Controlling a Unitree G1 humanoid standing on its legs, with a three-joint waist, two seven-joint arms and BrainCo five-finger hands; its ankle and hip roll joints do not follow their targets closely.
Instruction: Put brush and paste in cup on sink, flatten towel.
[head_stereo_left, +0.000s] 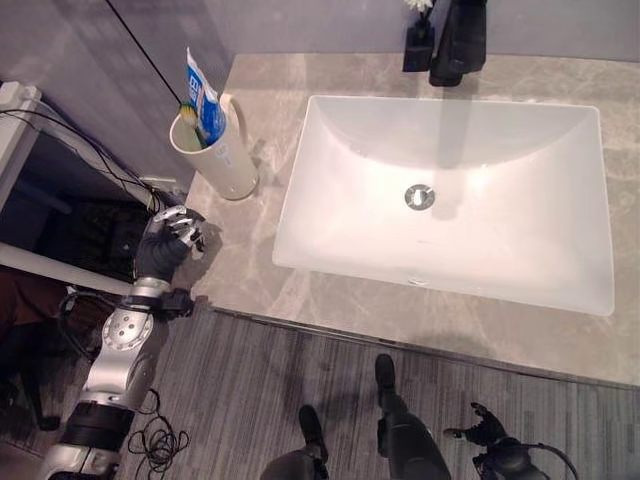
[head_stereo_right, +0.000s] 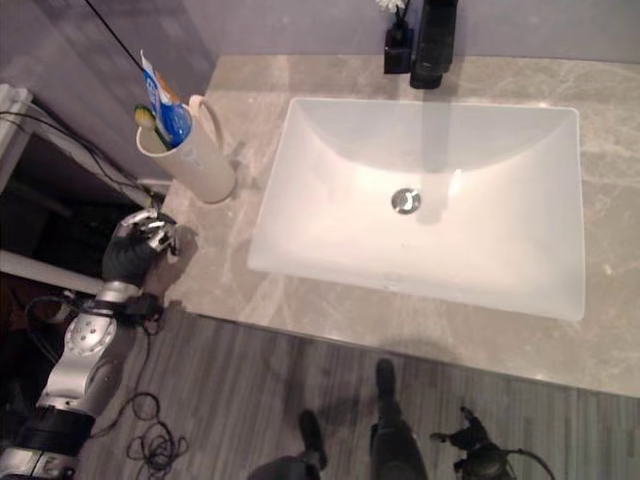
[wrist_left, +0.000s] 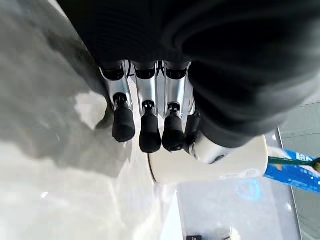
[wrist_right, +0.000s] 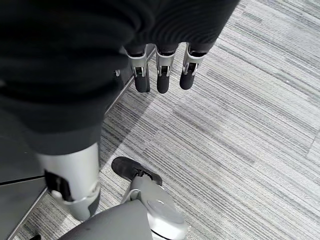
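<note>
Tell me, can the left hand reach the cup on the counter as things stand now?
Probably yes: the left hand hangs at the counter's edge just before the cup, with bare counter between them.

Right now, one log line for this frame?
cup: on counter, left of sink | paste, brush: in cup | left hand: nearly closed, near cup | right hand: open, low

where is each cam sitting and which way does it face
Left eye view: on the head, facing down at the sink and counter; left hand at the counter's edge.
Right eye view: same scene, slightly offset; right hand hangs low.
Left wrist view: along relaxed fingers toward the cup.
Right wrist view: along the right hand, down at the floor.
Shared: the cup with toothpaste.
</note>
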